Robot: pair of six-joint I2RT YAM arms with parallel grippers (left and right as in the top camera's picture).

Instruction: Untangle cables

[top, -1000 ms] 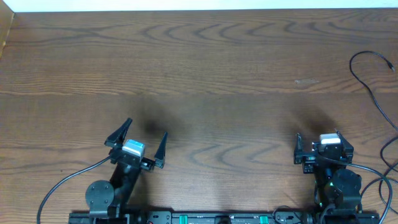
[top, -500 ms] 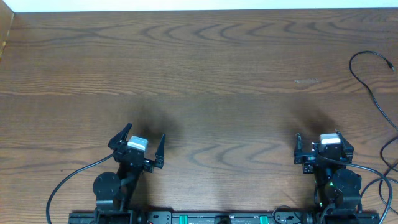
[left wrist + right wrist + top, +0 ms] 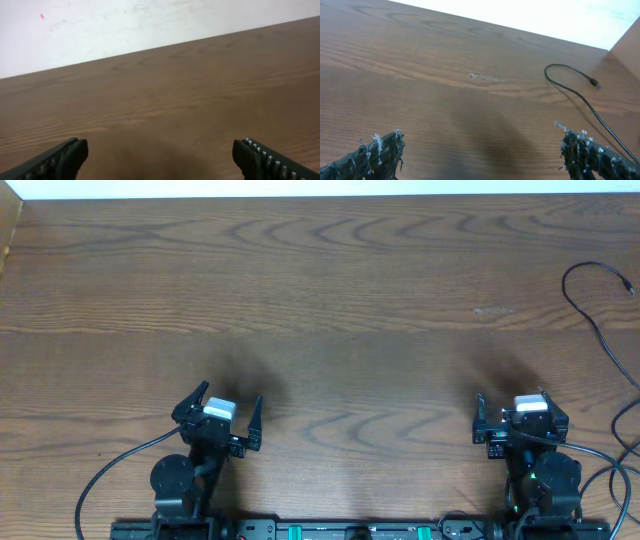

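One thin black cable (image 3: 595, 330) lies at the table's far right, looping up to a small plug end near the right edge. It also shows in the right wrist view (image 3: 570, 90), ahead and to the right of the fingers. No white cable is in view. My left gripper (image 3: 229, 394) is open and empty near the front left; the left wrist view (image 3: 160, 150) shows only bare wood between its fingers. My right gripper (image 3: 512, 402) is open and empty at the front right, well short of the cable; its fingers are spread in the right wrist view (image 3: 481, 142).
The wooden table (image 3: 330, 300) stretches back to a white wall. Thicker dark arm cables (image 3: 100, 480) curve along the front edge beside both arm bases. Another dark loop (image 3: 620, 420) sits at the right edge near the right arm.
My left gripper has drawn back a little toward the front edge and its arm base. The right arm and the cable have not moved.
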